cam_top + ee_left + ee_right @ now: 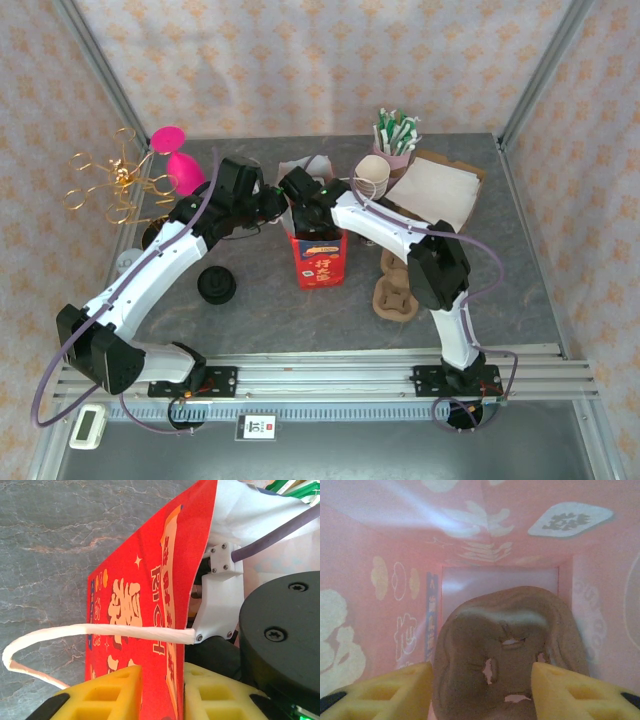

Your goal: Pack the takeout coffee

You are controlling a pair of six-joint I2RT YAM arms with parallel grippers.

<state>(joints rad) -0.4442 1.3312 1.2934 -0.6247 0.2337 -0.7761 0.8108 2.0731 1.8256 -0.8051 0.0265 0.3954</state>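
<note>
The grey marbled table (510, 300) carries a red printed paper bag (318, 262) near its middle. The bag stands upright with its long axis vertical, its mouth upward and its printed face toward the near edge. Inside it is a brown moulded-pulp cup carrier (510, 630), its length running down toward the bag's floor. The bag's pink-lit inner walls stand close on every side of the carrier.

The right gripper (482, 672) reaches into the mouth, its yellow fingers half spread and the carrier beyond them, wider than their gap, so it does not hold the carrier. The left gripper (161, 672) is at the bag's left rim. Its fingers stand narrow on either side of the red wall; whether they pinch it cannot be told. A white twisted-paper handle (100, 630) loops out beside them.

A second pulp carrier (393, 298) lies just right of the bag. A flat cardboard box (435, 190) sits behind it, and a black round lid (216, 286) lies to the left. Bare table is open in front of the bag and at the right edge.
</note>
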